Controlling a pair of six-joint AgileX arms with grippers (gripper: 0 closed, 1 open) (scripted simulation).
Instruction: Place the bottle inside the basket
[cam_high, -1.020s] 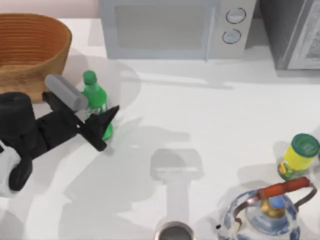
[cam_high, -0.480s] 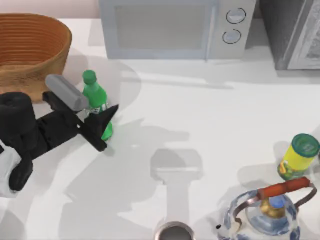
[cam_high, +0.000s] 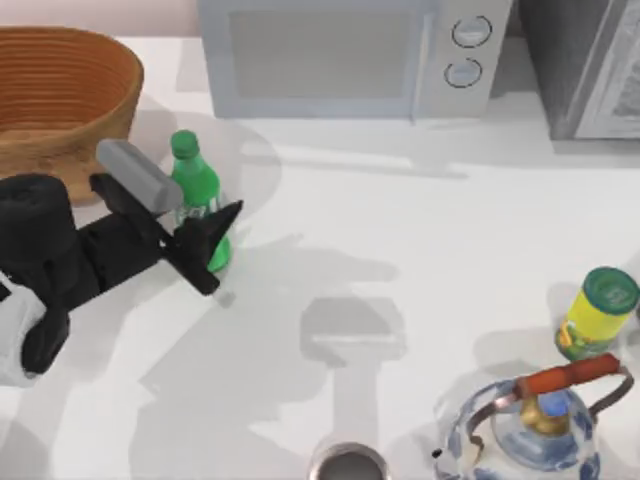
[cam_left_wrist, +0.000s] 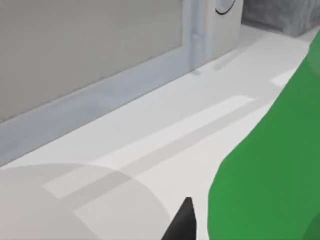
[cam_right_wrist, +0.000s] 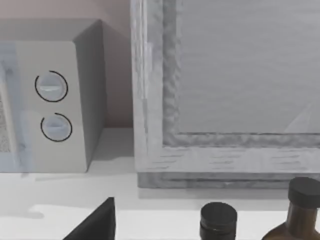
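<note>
left arm (cam_high: 70, 262) | table's left | jaws clamped on something green

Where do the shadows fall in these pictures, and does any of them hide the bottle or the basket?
Top view: soft grey shadows lie on the white table, one round patch behind the bottle, another beside the basket; both stay plainly visible, with the left gripper at the bottle. Left wrist view: a rounded shadow crosses the table.

Bottle (cam_high: 198, 200) just right of basket (cam_high: 60, 105), microwave (cam_high: 345, 55) behind, kettle (cam_high: 530, 430) perhaps front right.
</note>
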